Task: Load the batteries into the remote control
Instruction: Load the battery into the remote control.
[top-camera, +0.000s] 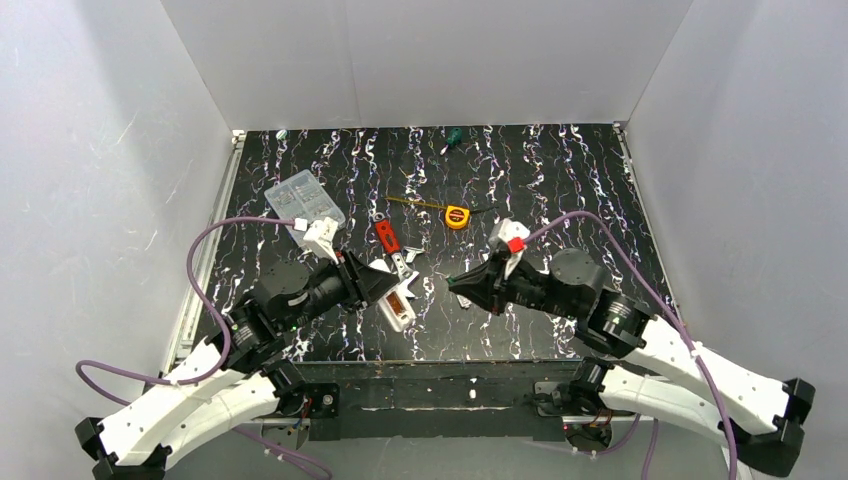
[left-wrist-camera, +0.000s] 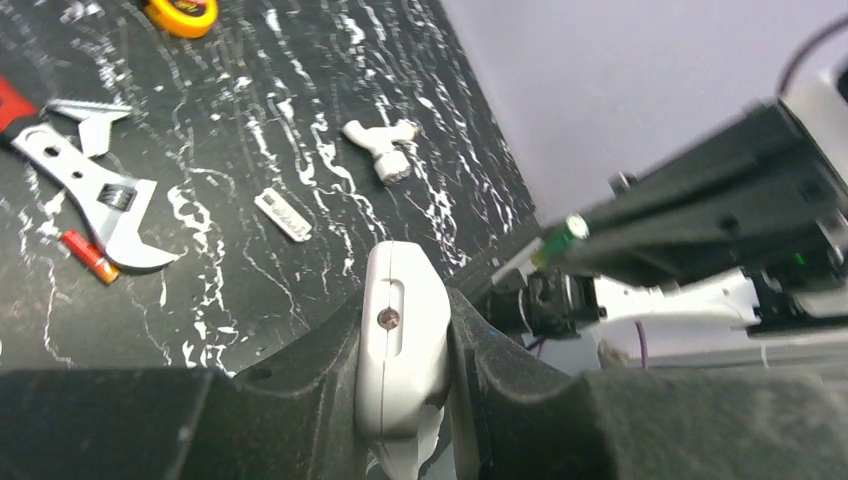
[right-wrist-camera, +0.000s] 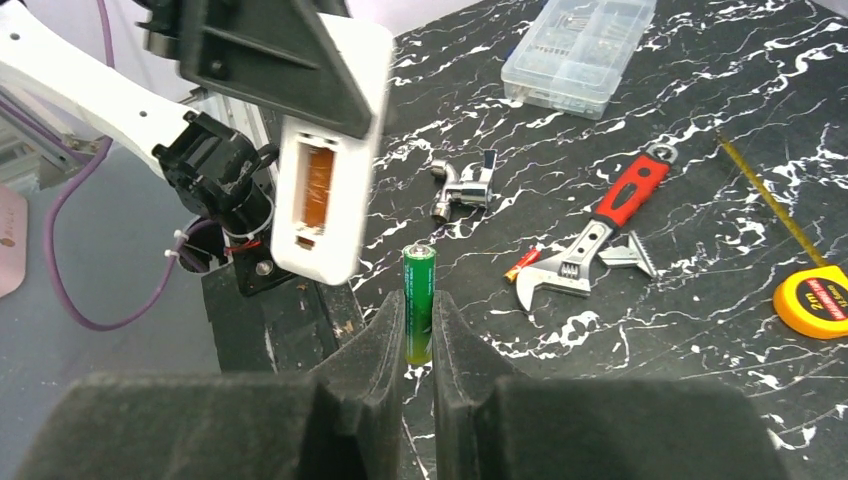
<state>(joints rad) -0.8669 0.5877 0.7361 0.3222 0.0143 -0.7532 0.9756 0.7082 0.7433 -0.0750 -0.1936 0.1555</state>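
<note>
My left gripper (top-camera: 388, 287) is shut on the white remote control (top-camera: 399, 307) and holds it above the table's near middle. In the left wrist view the remote (left-wrist-camera: 402, 335) sits clamped between the fingers. In the right wrist view the remote (right-wrist-camera: 322, 190) turns its open battery bay, orange inside, toward my right gripper. My right gripper (top-camera: 458, 286) is shut on a green battery (right-wrist-camera: 419, 298) that stands up from the fingers, a short gap right of the remote. Its tip shows in the left wrist view (left-wrist-camera: 564, 236). A red and yellow battery (right-wrist-camera: 523, 264) lies on the table beside the wrench.
An adjustable wrench with a red handle (right-wrist-camera: 603, 229), a yellow tape measure (top-camera: 457, 216), a clear compartment box (top-camera: 304, 199), a shiny metal fitting (right-wrist-camera: 462, 188), a white tap-shaped piece (left-wrist-camera: 381, 148) and a small silver strip (left-wrist-camera: 283, 215) lie on the black marbled table. White walls stand around.
</note>
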